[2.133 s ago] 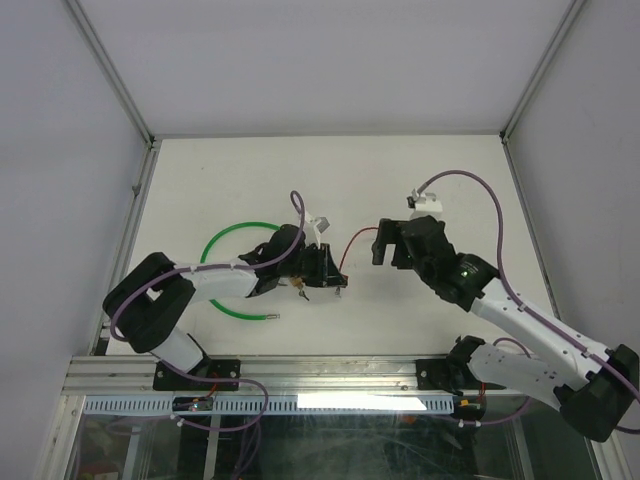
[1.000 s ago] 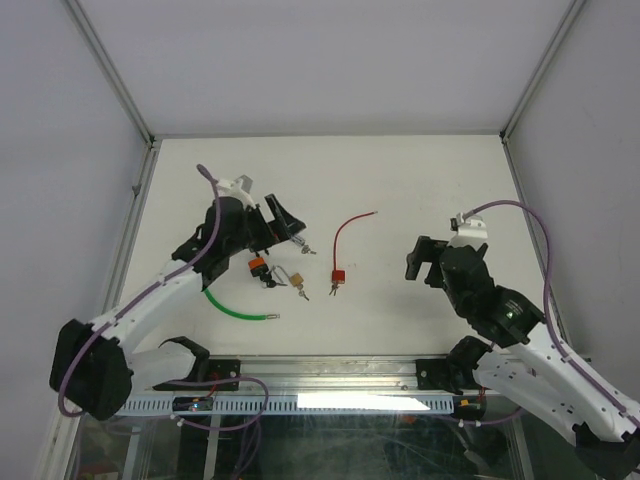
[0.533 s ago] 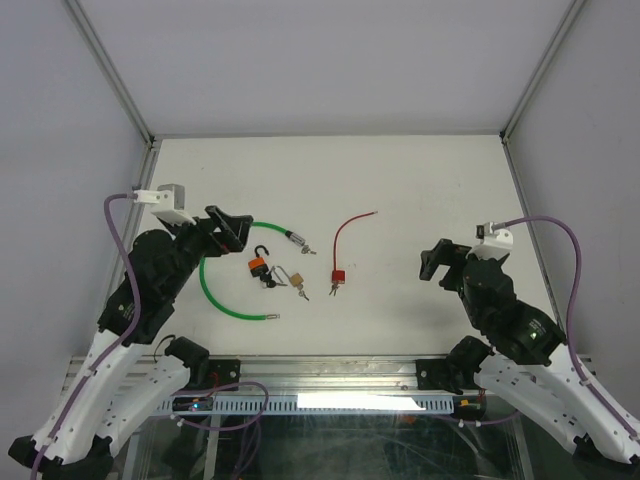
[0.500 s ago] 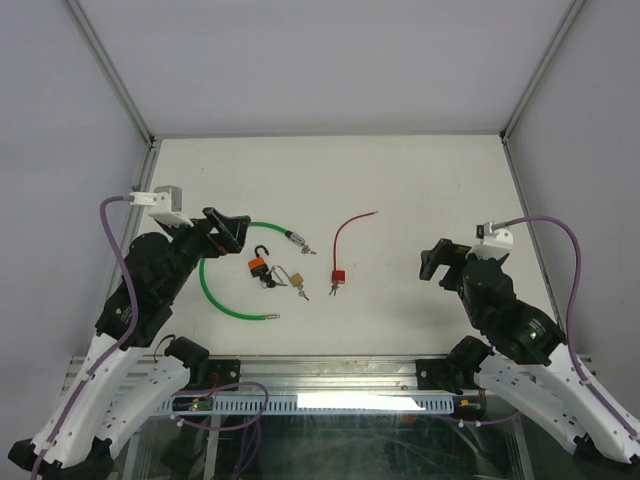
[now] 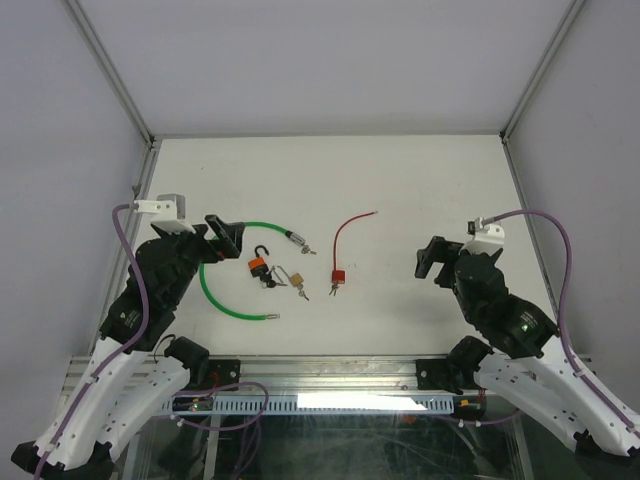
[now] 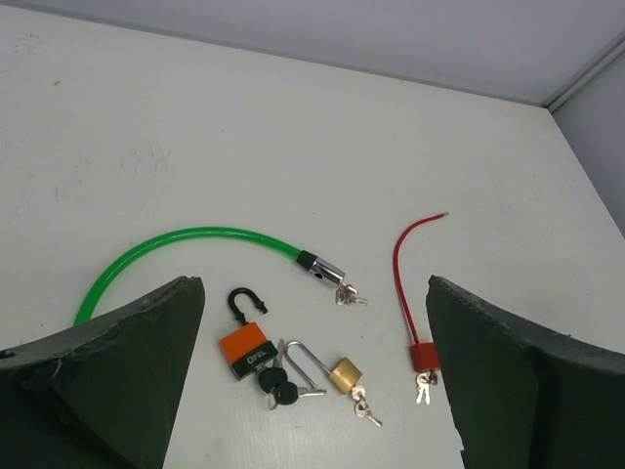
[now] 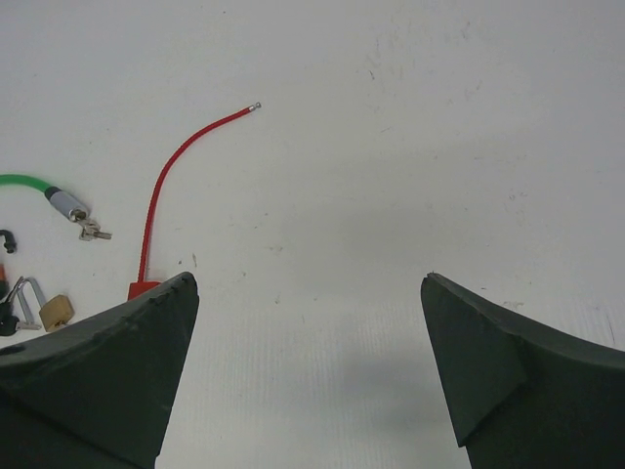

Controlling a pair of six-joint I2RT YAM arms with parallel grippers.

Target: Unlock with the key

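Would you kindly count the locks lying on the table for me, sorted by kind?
Cable locks: 2 (green cable lock, red cable lock)
Padlocks: 2 (orange padlock, brass padlock)
Total: 4 locks

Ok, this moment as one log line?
left gripper open; right gripper open; orange padlock shackle open; brass padlock shackle open; red cable lock end free; green cable lock ends apart
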